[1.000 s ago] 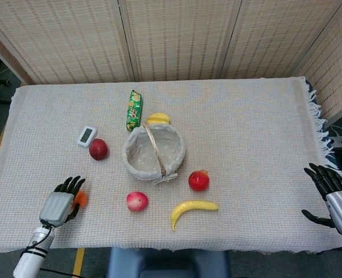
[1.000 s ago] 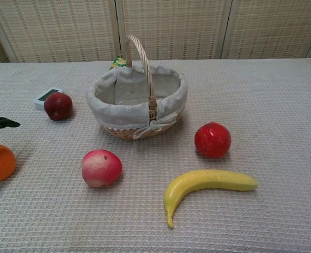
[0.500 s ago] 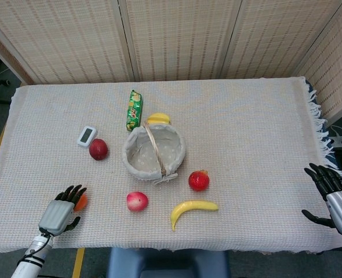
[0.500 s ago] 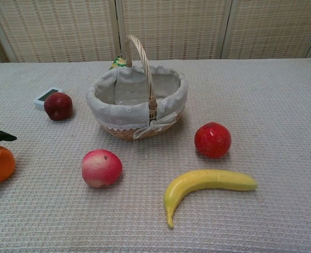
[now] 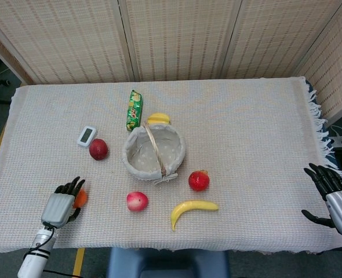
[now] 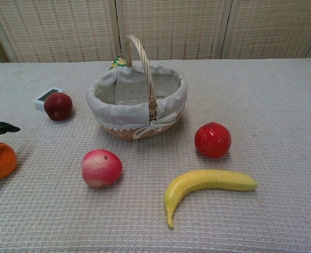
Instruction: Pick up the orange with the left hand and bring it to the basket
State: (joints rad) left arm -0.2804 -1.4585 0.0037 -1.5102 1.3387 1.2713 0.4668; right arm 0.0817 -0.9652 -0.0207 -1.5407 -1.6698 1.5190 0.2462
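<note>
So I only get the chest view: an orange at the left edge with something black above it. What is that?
Observer: A finger of the left hand; the head view shows that hand lying over the orange.
Operator: And the other hand?
Observer: The right hand is at the table's right edge, fingers spread, holding nothing.
Operator: Anything behind the basket?
Observer: Another banana, close behind the basket.
</note>
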